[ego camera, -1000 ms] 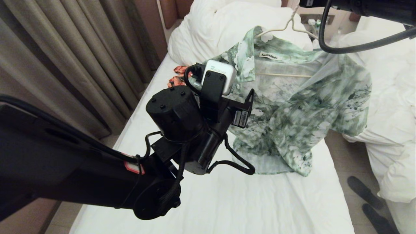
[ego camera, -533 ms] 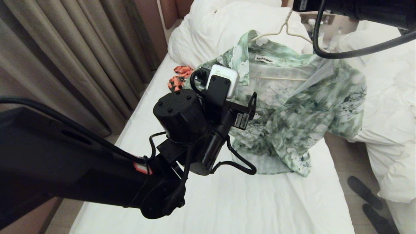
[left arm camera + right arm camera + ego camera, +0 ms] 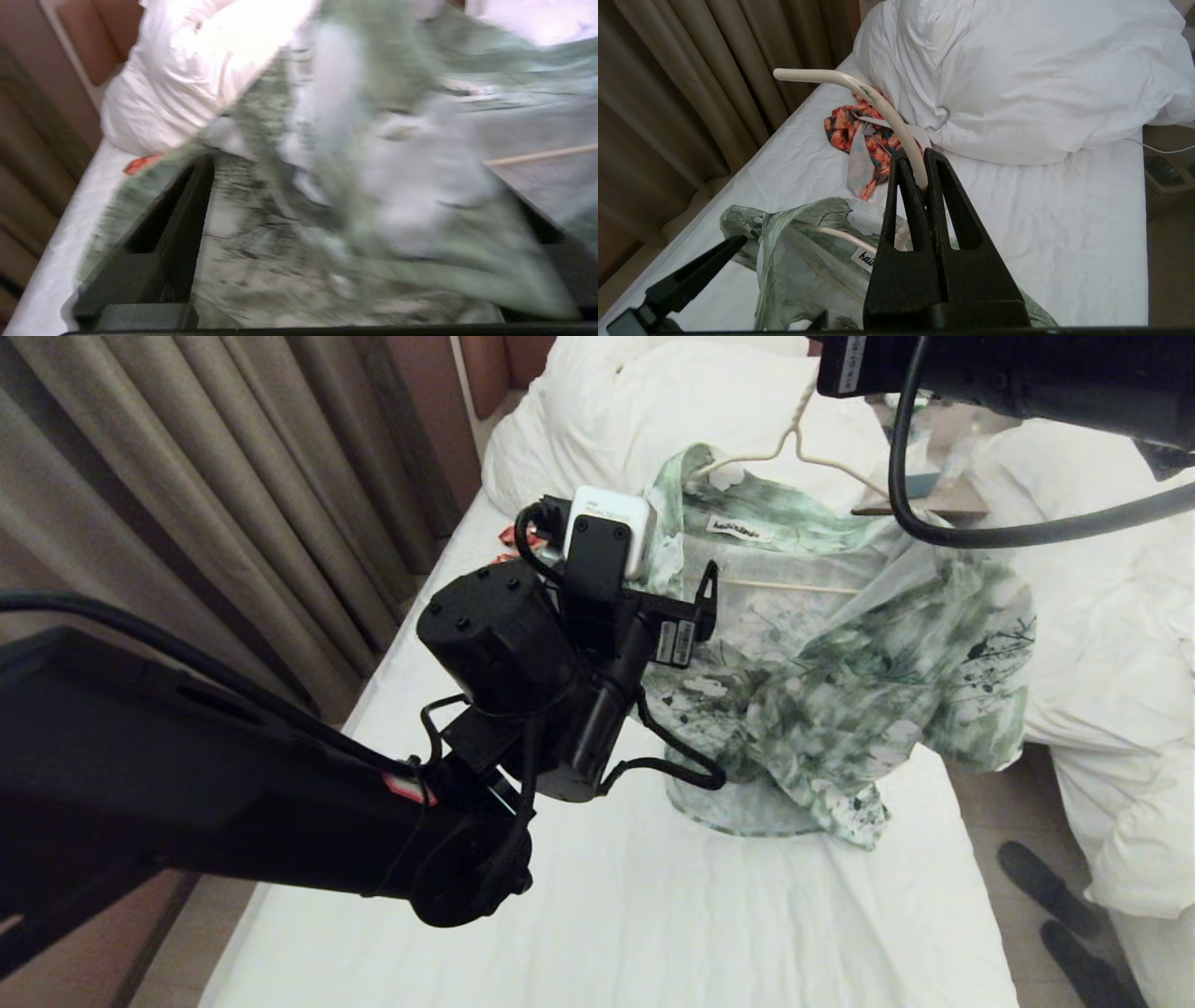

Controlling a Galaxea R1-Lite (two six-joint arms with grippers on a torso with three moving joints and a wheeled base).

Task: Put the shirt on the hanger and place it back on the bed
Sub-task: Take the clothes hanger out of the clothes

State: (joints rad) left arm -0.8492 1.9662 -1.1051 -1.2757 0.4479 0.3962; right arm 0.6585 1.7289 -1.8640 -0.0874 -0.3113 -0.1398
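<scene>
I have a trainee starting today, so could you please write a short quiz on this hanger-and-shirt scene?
1. True or false: the right claw is shut on the hanger near its hook.
2. What is the left claw doing? A) gripping the shirt B) standing open by the shirt C) holding the orange floral garment
3. Fill in: the shirt's lower hem touches the ____.

Key: 1 true; 2 B; 3 bed.

shirt [image 3: 822,691] on hanger [image 3: 794,439] above bed [image 3: 653,915]
</scene>
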